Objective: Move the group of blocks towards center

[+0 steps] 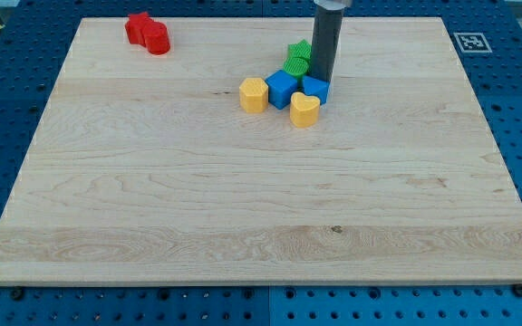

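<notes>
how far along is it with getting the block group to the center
Done: the blocks are already bunched: two green blocks, blue cube, a second blue block, yellow hexagonal block and yellow heart-shaped block.
In hand: my tip sits at the cluster's upper right, against the blue and green blocks.
Left: the cluster lies above the wooden board centre and must slide toward the view's bottom.

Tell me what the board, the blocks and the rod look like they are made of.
Board: pale wood, matte, with visible grain lines and plank seams. Red block, yellow blocks, blue blocks and green blocks: solid colours, probably painted wood or plastic. Rod, with my tip behind the blue blocks: dark, slightly shiny, likely metal or plastic.
</notes>
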Available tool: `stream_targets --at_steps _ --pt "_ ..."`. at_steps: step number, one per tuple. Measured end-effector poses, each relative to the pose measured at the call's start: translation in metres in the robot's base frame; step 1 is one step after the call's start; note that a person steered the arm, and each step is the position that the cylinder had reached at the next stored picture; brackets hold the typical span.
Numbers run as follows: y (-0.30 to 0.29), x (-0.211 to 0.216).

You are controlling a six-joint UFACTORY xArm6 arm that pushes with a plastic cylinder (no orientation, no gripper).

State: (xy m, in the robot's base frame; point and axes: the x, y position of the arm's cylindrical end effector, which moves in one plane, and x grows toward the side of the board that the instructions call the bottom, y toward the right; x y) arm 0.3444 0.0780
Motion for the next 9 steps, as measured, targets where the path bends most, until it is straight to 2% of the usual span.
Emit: stream_targets --at_steps 1,2,3,5,6,7,9 --pt "0.002 0.000" --pt "0.039 0.002" --pt "0.084 0.025" --pt "0.124 0.160" --pt "0.125 0.173" --pt "0.122 0.171" --pt "0.109 0.100"
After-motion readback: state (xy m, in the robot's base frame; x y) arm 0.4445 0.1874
